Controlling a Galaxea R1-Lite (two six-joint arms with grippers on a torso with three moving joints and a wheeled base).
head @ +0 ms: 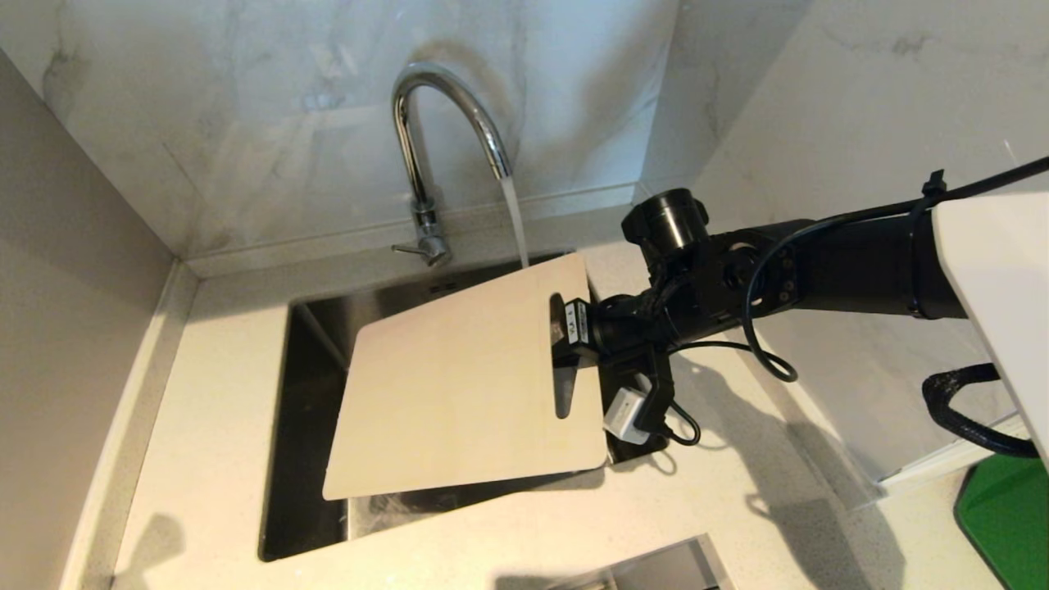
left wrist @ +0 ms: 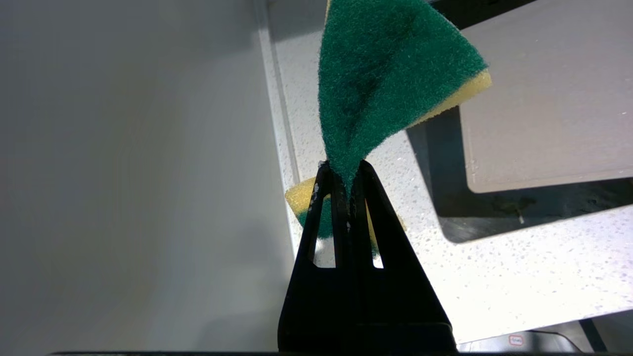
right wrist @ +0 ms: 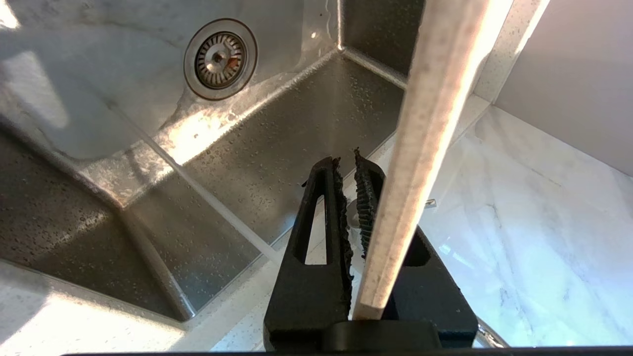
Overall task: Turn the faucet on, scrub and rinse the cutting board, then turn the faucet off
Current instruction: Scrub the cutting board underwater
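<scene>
Water runs from the chrome faucet (head: 434, 123) and falls just behind the far corner of the cutting board (head: 459, 385). Its small lever (head: 407, 249) sticks out at the base. The pale board hangs tilted over the sink (head: 311, 369), held at its slotted end by my right gripper (head: 565, 332). In the right wrist view the board's edge (right wrist: 425, 123) crosses the right gripper (right wrist: 346, 160), which is shut on it. My left gripper (left wrist: 345, 165) is outside the head view; it is shut on a green and yellow sponge (left wrist: 385, 64), above the counter beside the board (left wrist: 549, 99).
The wet steel basin has a drain strainer (right wrist: 220, 58) in its floor. Marble walls close in behind and to the right of the sink, a plain wall to the left. Speckled counter (head: 213, 426) surrounds it. A green object (head: 1004, 524) sits at the lower right.
</scene>
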